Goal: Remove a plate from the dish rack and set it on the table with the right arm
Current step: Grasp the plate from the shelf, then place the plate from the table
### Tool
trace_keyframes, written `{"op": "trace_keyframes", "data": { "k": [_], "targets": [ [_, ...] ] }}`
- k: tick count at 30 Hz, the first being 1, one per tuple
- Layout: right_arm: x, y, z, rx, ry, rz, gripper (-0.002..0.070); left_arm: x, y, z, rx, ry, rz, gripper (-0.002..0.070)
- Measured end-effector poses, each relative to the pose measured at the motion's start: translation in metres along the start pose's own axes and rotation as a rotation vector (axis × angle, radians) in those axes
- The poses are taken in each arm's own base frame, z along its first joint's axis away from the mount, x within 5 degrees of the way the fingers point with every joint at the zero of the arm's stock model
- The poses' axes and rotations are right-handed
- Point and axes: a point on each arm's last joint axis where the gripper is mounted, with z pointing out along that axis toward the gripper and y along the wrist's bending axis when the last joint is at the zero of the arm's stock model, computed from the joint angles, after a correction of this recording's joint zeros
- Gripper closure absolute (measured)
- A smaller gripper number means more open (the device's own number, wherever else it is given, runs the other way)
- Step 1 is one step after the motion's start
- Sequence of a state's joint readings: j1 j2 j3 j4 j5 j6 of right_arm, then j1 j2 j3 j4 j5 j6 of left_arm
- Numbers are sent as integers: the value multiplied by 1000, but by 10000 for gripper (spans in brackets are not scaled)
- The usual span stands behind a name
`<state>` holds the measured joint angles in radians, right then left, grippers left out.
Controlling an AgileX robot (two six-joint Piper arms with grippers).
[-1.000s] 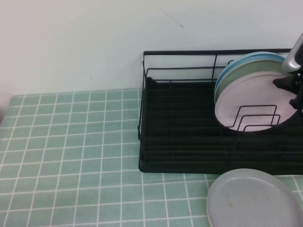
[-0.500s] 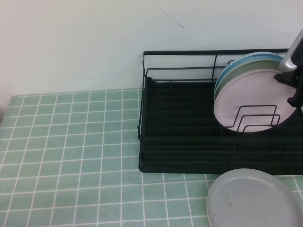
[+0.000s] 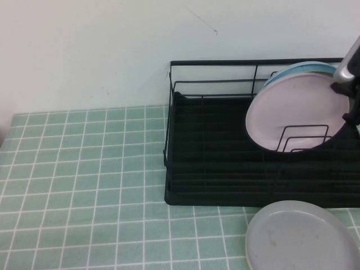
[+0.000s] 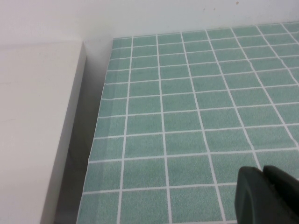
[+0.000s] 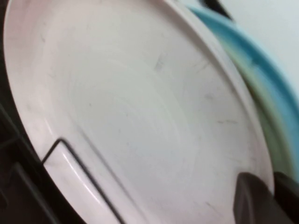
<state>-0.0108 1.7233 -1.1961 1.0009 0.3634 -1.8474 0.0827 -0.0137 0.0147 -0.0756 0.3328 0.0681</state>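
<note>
The pale pink plate (image 3: 292, 109) stands on edge in the right part of the black wire dish rack (image 3: 214, 163), leaning away from the plates behind it. My right gripper (image 3: 350, 104) is at the plate's right rim, at the high view's right edge. In the right wrist view the plate (image 5: 140, 116) fills the picture and the right gripper (image 5: 271, 196) is shut on its rim, one finger on each side. My left gripper (image 4: 266, 196) is shut and empty, low over the mint-green tiled table (image 4: 187, 107); it is out of the high view.
A blue plate (image 3: 298, 68) and a pale green plate (image 5: 254, 100) stand behind the pink one. Upright wire loops (image 3: 304, 138) cross its lower front. A grey plate (image 3: 301, 236) lies on the table in front of the rack. A white ledge (image 4: 32, 130) borders the table's left edge.
The pink plate has tipped forward and shifted left, away from the green plate behind it, with my right gripper on its rim. The left arm has not visibly moved.
</note>
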Motion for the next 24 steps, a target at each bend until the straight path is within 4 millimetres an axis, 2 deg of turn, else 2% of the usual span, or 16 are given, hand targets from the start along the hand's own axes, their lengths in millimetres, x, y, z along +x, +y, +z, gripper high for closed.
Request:
{"op": "trace_keyframes", "data": {
  "k": [4,11,19,24],
  "targets": [
    [-12,-4,-18,37,-28,30,647,0,0,0,0,0,2,678],
    [-39,-6,-75,86,-46,9,652,0,0,0,0,0,2,678],
    [-65,12,-158,88,-73,107,666,0,0,0,0,0,2,678],
    [-73,35,-201,6,-72,255,666,0,0,0,0,0,2,678]
  ]
}}
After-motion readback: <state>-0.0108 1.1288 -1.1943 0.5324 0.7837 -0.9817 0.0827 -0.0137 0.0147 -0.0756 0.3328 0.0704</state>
